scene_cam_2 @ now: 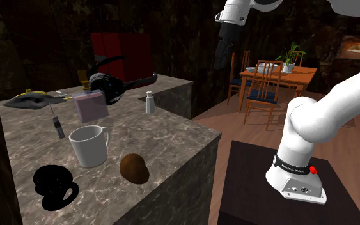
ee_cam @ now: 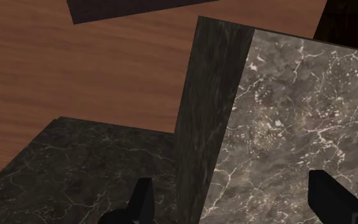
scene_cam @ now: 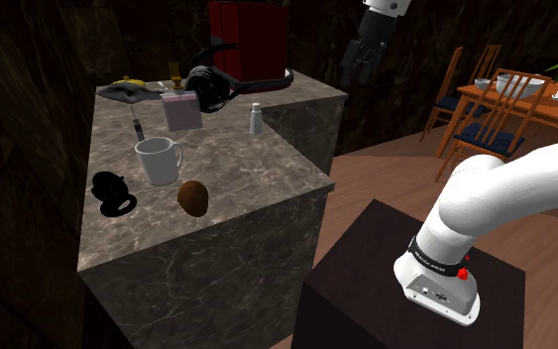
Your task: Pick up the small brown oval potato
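Observation:
The small brown oval potato [scene_cam: 193, 197] [scene_cam_2: 134, 167] lies on the dark marble counter [scene_cam: 242, 164] [scene_cam_2: 172, 137] near its front edge, just beside a white mug [scene_cam: 158, 161] [scene_cam_2: 89, 146]. My black gripper [scene_cam: 352, 65] [scene_cam_2: 220, 64] hangs high in the air past the counter's far corner, well away from the potato. In the wrist view the gripper [ee_cam: 234, 210] is open, its two fingers [ee_cam: 140, 202] wide apart with nothing between them, over the counter's corner edge [ee_cam: 203, 127] and the wooden floor [ee_cam: 75, 70].
A black cup [scene_cam: 113, 190] [scene_cam_2: 54, 185], a pale box [scene_cam: 181, 111], a shaker [scene_cam: 256, 119], a pen-like tool [scene_cam: 138, 127], a black curved object [scene_cam: 212, 84] and a red appliance [scene_cam: 249, 40] share the counter. Wooden dining table and chairs [scene_cam: 509, 99] stand behind. The dark stand [scene_cam: 386, 288] sits beside the counter.

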Tool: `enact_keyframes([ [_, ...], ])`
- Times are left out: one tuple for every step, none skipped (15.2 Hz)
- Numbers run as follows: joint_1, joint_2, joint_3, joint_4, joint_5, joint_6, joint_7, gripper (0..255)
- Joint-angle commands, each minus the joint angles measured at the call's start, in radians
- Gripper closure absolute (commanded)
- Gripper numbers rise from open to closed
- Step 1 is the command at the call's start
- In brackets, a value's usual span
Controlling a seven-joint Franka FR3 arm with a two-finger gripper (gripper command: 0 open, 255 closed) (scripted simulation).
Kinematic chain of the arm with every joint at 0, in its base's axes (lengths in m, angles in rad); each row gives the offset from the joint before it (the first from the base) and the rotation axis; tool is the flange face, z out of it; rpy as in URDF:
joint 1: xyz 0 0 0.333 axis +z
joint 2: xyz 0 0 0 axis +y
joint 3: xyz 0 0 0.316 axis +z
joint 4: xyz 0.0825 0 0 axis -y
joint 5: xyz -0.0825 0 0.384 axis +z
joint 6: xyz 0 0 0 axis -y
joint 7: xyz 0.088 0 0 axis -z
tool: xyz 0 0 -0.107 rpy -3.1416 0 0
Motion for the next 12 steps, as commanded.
enact_keyframes([
  [0.000,0.000,0.000,0.000,0.000,0.000,0.000,0],
  [0.004,-0.002,0.025,-0.013,0.008,0.015,0.029,0],
  [0.008,-0.002,0.051,-0.026,0.016,0.030,0.057,0],
  [0.012,-0.001,0.077,-0.036,0.024,0.045,0.086,0],
  [0.016,0.002,0.102,-0.045,0.032,0.060,0.114,0],
  [0.020,0.006,0.128,-0.053,0.040,0.075,0.143,0],
  [0.024,0.012,0.154,-0.060,0.047,0.091,0.172,0],
  [0.028,0.020,0.180,-0.065,0.054,0.106,0.201,0],
  [0.031,0.029,0.207,-0.068,0.061,0.122,0.230,0],
  [0.034,0.040,0.233,-0.070,0.067,0.138,0.259,0],
  [0.037,0.053,0.260,-0.071,0.072,0.153,0.288,0],
  [0.039,0.067,0.286,-0.070,0.077,0.169,0.317,0],
])
